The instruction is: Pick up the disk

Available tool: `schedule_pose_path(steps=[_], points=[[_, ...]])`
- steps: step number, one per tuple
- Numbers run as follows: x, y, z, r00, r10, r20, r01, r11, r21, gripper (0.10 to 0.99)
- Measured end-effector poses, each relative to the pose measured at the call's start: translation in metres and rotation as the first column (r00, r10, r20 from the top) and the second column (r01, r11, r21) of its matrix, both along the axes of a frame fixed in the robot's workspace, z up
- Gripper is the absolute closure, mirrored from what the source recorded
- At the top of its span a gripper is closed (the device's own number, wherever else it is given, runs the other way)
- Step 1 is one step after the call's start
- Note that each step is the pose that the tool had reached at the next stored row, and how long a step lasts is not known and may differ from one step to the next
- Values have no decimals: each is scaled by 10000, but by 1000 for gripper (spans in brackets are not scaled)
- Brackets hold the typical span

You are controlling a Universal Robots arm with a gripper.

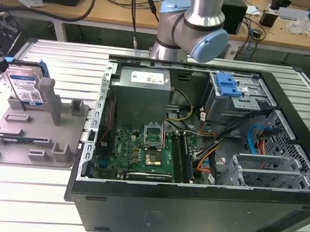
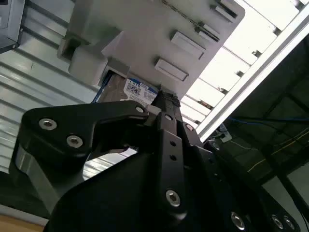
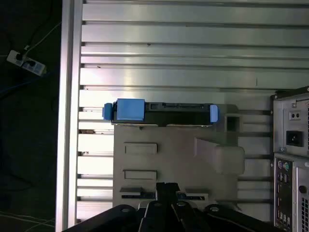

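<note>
We see the table (image 1: 62,60) as ribbed aluminium, brushed and bright, with soft glare on its slats. The holder (image 1: 40,139) on it looks like matt grey plastic, smooth and dull. The disk (image 1: 24,87) shows silvery metal under a white-and-blue printed label, and its side rails (image 3: 130,109) look like blue plastic with a slight sheen. The computer case (image 1: 190,215) has a matt black outer skin; inside we see bare grey sheet metal, a green circuit board (image 1: 141,152) and a blue plastic bracket (image 1: 226,85). The claw (image 2: 164,101) is matt black, dotted with shiny metal screw heads. The arm (image 1: 201,12) is smooth silvery metal with glossy pale blue caps
</note>
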State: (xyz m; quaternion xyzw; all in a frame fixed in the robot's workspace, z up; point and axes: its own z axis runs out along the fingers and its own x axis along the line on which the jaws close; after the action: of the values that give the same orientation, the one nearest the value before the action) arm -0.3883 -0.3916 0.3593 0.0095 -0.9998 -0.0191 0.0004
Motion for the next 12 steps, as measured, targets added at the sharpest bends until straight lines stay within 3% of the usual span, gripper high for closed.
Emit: schedule_pose_path(steps=[12], points=[[0, 0, 0, 9999, 119, -1, -119, 9999, -1, 980]])
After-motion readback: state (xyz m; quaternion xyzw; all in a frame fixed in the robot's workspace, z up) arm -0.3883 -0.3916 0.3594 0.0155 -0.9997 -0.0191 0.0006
